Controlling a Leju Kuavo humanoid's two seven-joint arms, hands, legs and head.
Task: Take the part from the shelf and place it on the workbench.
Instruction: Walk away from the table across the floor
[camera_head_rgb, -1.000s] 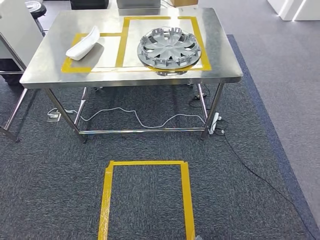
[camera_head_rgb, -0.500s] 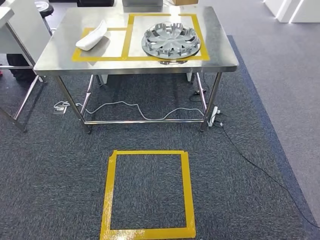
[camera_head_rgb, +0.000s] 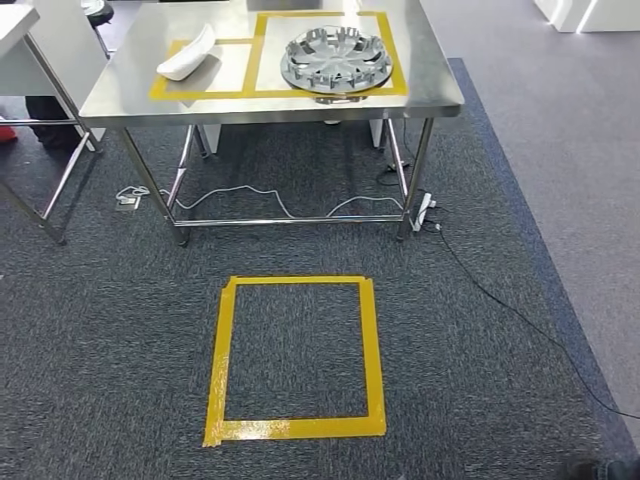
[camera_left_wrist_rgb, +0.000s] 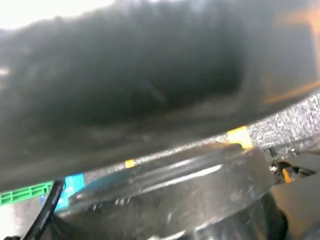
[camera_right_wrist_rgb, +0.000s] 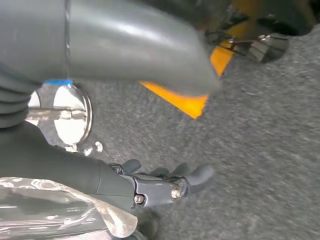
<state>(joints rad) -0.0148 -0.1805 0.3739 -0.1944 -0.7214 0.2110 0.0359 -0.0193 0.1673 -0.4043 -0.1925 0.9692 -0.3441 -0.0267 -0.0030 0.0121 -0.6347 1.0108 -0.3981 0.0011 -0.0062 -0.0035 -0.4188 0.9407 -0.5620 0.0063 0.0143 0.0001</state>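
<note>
The steel workbench (camera_head_rgb: 128, 88) stands ahead at the top of the head view. A white curved part (camera_head_rgb: 186, 53) lies on it inside the left yellow-taped box. A silver wheel cover (camera_head_rgb: 336, 57) fills the right taped box. My right hand (camera_right_wrist_rgb: 158, 185) hangs over the dark carpet, its thick grey thumb (camera_right_wrist_rgb: 132, 45) well apart from the dark fingers (camera_right_wrist_rgb: 196, 176), with nothing between them. In the left wrist view a dark blurred mass (camera_left_wrist_rgb: 124, 85) sits close to the lens, so I cannot tell how my left hand stands.
A yellow tape square (camera_head_rgb: 220, 360) marks the carpet in front of the bench. A white cable (camera_head_rgb: 249, 190) and a power strip (camera_head_rgb: 423, 211) lie under it, and a black cord (camera_head_rgb: 513, 310) trails right. Another metal-legged stand (camera_head_rgb: 45, 110) is at the far left.
The whole picture has shifted: the camera has drawn back, so the bench sits higher and the whole floor square shows. The white part and wheel cover lie as before.
</note>
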